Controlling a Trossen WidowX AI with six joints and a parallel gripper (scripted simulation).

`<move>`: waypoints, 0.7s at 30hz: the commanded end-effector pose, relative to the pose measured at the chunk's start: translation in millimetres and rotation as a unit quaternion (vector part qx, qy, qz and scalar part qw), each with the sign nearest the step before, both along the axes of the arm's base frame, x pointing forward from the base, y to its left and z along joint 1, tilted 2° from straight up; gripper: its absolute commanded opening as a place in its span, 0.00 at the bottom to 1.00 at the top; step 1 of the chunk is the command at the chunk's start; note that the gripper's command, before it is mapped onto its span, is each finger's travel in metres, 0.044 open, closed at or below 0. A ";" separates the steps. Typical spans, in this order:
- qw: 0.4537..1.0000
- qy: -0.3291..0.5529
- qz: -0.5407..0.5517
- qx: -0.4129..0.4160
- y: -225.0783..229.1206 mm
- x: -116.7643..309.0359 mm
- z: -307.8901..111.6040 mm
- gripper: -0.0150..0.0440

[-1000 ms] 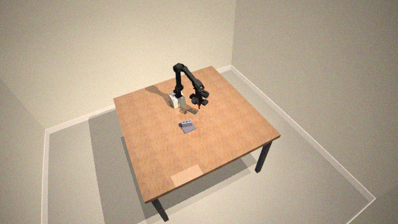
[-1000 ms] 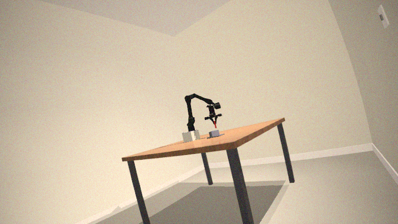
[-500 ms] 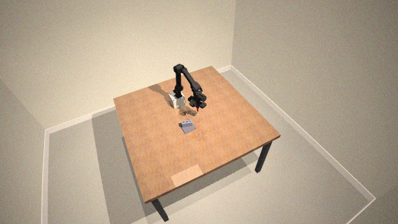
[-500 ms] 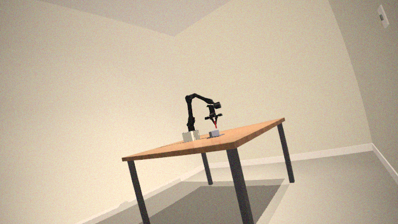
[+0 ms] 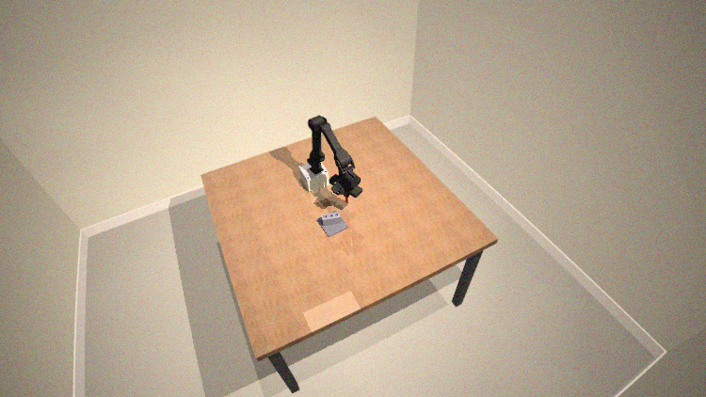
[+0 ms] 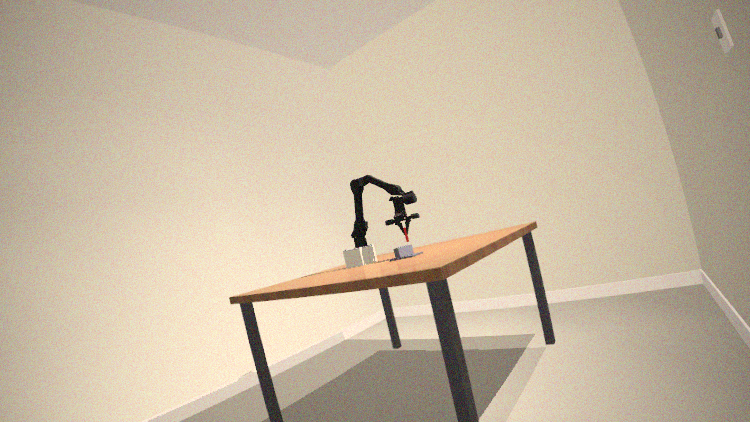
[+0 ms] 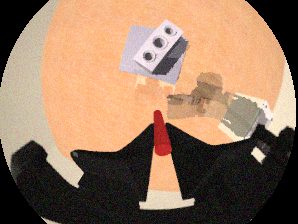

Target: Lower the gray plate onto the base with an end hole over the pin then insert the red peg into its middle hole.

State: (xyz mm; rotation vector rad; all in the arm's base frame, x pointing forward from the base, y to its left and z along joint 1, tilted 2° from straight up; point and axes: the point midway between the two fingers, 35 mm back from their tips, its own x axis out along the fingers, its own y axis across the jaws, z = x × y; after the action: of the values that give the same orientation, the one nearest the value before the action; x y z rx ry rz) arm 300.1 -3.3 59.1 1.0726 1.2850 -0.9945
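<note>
The gray plate (image 5: 331, 220) (image 6: 404, 251) (image 7: 164, 36) is a thick bar with three holes in its top. It lies flat on the thin square base (image 5: 335, 230) (image 6: 418, 254) (image 7: 131, 47), set at an angle to the base's edges. The pin cannot be made out. My gripper (image 5: 345, 195) (image 6: 404, 228) (image 7: 159, 126) is shut on the red peg (image 5: 346, 199) (image 6: 406, 236) (image 7: 161, 137). The peg points downward, clear of the plate, above the table and off toward the arm's side of the base. All three holes show dark centers in the wrist view.
The arm's white mount (image 5: 315, 182) (image 6: 354, 258) (image 7: 242, 115) stands on the wooden table (image 5: 394, 222) (image 6: 472, 249) behind the base. A pale rectangle (image 5: 331, 310) lies at the table's front edge. The arm's shadow falls between mount and plate.
</note>
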 end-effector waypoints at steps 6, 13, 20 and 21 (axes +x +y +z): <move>1.000 -0.002 0.006 -0.001 -26.6 9.0 1.2 0.25; 1.000 -0.002 0.008 -0.003 -48.0 13.4 1.4 0.25; 1.000 -0.002 0.011 -0.006 -70.3 15.5 1.2 0.25; 1.000 -0.002 0.011 -0.006 -73.6 15.6 1.2 0.25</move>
State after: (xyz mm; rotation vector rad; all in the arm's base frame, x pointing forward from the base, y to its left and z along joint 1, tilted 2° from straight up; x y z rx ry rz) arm 314.1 -66.4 59.6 1.0535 1.2841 -0.9865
